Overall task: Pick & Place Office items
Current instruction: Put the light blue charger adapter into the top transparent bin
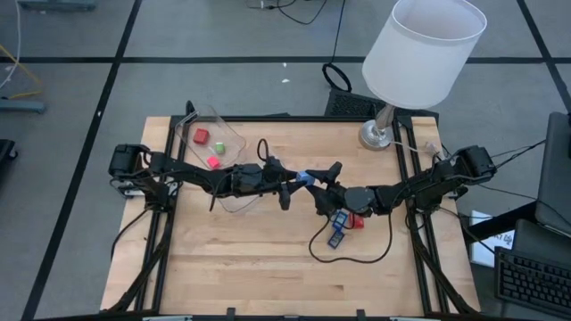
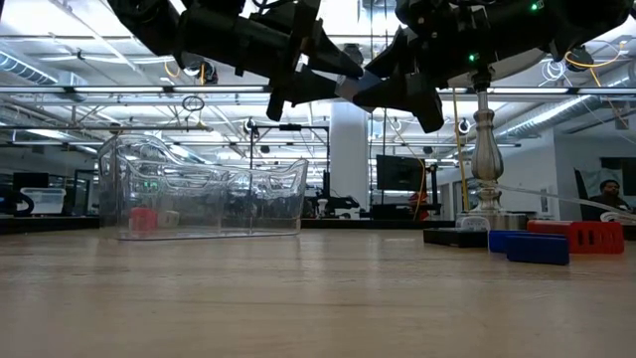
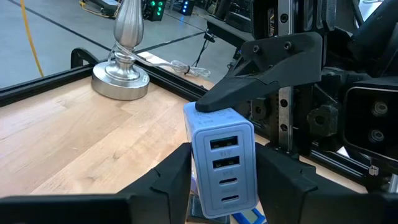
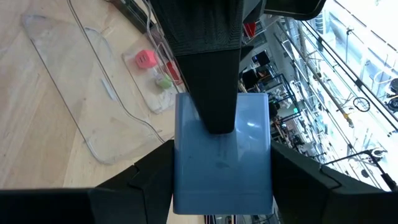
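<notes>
High view: both arms meet above the middle of the wooden counter (image 1: 232,267). The left gripper (image 1: 294,181) and the right gripper (image 1: 318,181) face each other with a pale blue charger block (image 1: 305,176) between them. A clear container (image 1: 214,147) lies near the far left corner; a red cube (image 1: 202,135), a green bit (image 1: 219,147) and a pink-red cube (image 1: 213,162) sit inside it. Just under the right arm, a red piece (image 1: 357,220) and two blue pieces (image 1: 337,230) lie on the counter, touching or nearly touching. A lamp with a white shade (image 1: 424,49) stands at the far right edge.

Low view: the two grippers hang well above the counter with the charger block (image 2: 356,88) between them. The container (image 2: 199,194) rests on the counter at left, one red cube (image 2: 144,219) visible inside. At right, the blue pieces (image 2: 532,244) lie beside the red piece (image 2: 586,235).

Left wrist view: the left fingers (image 3: 168,180) are closed on the sides of the charger block (image 3: 224,162), port face toward the camera. One finger of the right gripper (image 3: 261,68) rests on its upper end.

Right wrist view: the right fingers (image 4: 140,180) are closed on the charger block (image 4: 222,155); a finger of the left gripper (image 4: 208,68) crosses its face. The container (image 4: 93,93) with the pink-red cube (image 4: 145,59) and green bit (image 4: 164,81) lies beyond.
</notes>
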Robot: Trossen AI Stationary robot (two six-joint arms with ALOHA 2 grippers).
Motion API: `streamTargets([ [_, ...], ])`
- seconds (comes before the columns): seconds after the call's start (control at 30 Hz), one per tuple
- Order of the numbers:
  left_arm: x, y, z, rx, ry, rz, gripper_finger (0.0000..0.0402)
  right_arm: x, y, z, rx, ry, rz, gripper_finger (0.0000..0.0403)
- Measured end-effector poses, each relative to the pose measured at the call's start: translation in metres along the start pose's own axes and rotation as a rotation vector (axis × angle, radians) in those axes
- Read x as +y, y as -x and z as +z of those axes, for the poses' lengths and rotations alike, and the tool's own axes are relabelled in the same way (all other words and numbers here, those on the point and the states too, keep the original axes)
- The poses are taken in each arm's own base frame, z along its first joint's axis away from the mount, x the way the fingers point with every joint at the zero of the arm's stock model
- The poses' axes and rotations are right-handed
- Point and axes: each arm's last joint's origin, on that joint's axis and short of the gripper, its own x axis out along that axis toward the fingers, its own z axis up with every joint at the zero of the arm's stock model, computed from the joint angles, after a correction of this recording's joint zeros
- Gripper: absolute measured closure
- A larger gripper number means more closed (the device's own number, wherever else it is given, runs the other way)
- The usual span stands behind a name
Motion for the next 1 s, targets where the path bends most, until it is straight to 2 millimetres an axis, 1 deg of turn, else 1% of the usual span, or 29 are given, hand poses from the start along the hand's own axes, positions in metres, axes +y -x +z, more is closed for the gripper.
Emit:
streamTargets([
  [0.3,0.0,0.0,0.0,0.001,-0.001,0.001,0.0247,0.0,0.0,0.0,0.0,0.0,0.0,0.019],
  [0.43,0.0,0.0,0.0,0.001,0.014,0.002,0.0266,0.0,0.0,0.0,0.0,0.004,0.001,0.0189],
  [0.53,0.0,0.0,0.0,0.001,0.029,0.003,0.028,0.0,0.0,0.0,0.0,0.0,0.001,0.0182],
  [0.7,0.0,0.0,0.0,0.001,0.018,0.008,0.0277,0.0,0.0,0.0,-0.007,-0.136,0.002,0.0161],
  [0.8,0.002,0.0,0.0,-0.004,0.005,0.037,0.0271,-0.001,0.0,0.0,-0.008,-0.154,-0.002,0.0151],
  [0.9,0.004,0.004,0.005,-0.018,-0.032,0.082,0.0276,-0.001,0.002,0.002,-0.013,-0.165,-0.003,0.0144],
  [1.0,0.006,0.014,0.019,-0.036,-0.058,0.13,0.028,-0.005,0.005,0.005,-0.014,-0.213,-0.027,0.0143],
])
